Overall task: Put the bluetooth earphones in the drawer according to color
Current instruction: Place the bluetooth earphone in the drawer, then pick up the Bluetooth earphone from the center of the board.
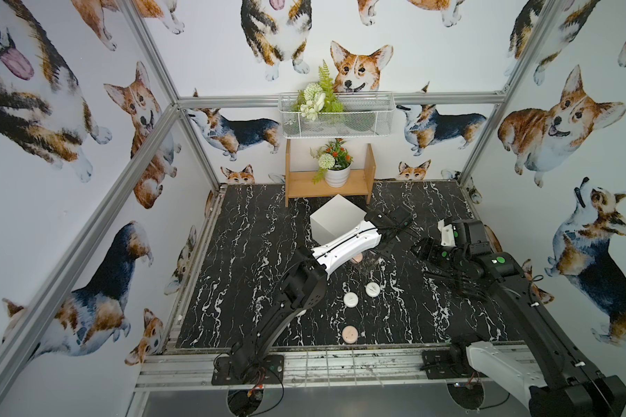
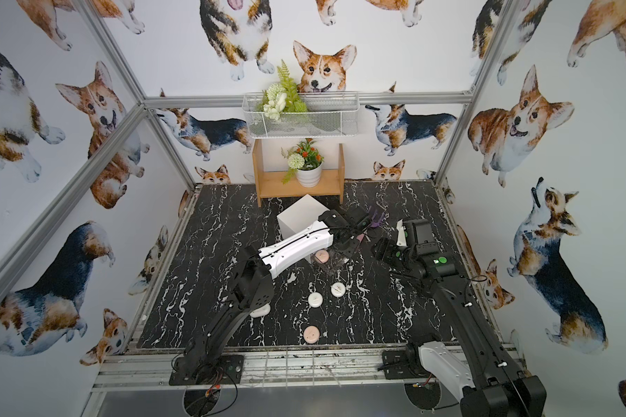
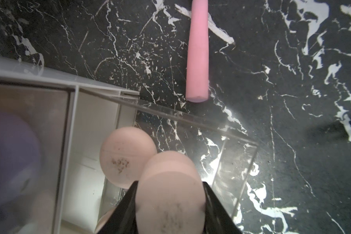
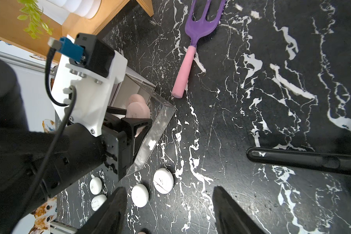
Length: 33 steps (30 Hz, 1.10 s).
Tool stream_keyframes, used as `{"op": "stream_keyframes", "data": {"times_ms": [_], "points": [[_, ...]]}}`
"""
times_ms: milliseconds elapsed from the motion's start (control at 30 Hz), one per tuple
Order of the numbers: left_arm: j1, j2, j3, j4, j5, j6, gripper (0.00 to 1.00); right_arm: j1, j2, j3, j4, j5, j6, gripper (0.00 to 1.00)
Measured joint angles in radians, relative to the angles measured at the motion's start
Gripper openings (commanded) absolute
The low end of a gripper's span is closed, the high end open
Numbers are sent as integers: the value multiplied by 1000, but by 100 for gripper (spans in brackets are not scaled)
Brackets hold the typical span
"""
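Observation:
My left gripper is shut on a pale pink earphone case, held over the pulled-out clear tray of the white drawer cabinet. Another pink case lies in that tray. A lilac case shows blurred behind a frosted drawer front. On the table in front lie two white cases and a pink one; a further white case peeks from under the left arm. My right gripper hovers open and empty to the right of the drawer, near the white cases.
A toy garden fork with purple tines and a pink handle lies right of the cabinet. A wooden shelf with a potted plant stands at the back, under a wire basket. The left arm crosses over the cabinet front.

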Motion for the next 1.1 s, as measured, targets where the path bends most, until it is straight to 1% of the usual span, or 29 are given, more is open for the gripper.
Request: {"op": "stream_keyframes", "data": {"times_ms": [67, 133, 233, 533, 633, 700, 767, 833, 900, 1000, 1067, 1100], "points": [[3, 2, 2, -3, 2, 3, 49, -2, 0, 0, 0, 0, 0, 73], [6, 2, 8, -6, 1, 7, 55, -2, 0, 0, 0, 0, 0, 74], [5, -5, 20, -11, -3, 13, 61, -2, 0, 0, 0, 0, -2, 74], [-6, -69, 49, -34, -23, 18, 62, -2, 4, 1, -1, -15, -2, 74], [-12, -128, 48, -45, -39, 13, 62, -2, 4, 5, -5, -34, -1, 73], [-14, -204, 25, -43, -64, -2, 62, 0, 4, 5, -8, -50, -1, 72], [-14, -291, -36, -32, -92, -16, 62, 14, 5, 5, -11, -57, -1, 72], [-13, -389, -135, -26, -123, -39, 62, 69, 6, 1, -13, -53, 1, 72], [-7, -506, -261, -10, -153, -66, 63, 171, 12, -9, -13, -48, 11, 72], [15, -665, -445, 10, -184, -114, 64, 346, 31, -42, -2, -23, 63, 73], [40, -776, -584, 35, -197, -148, 64, 442, 39, -72, 9, 1, 105, 73], [52, -830, -647, 37, -201, -166, 65, 473, 40, -85, 14, 9, 122, 73]]}}
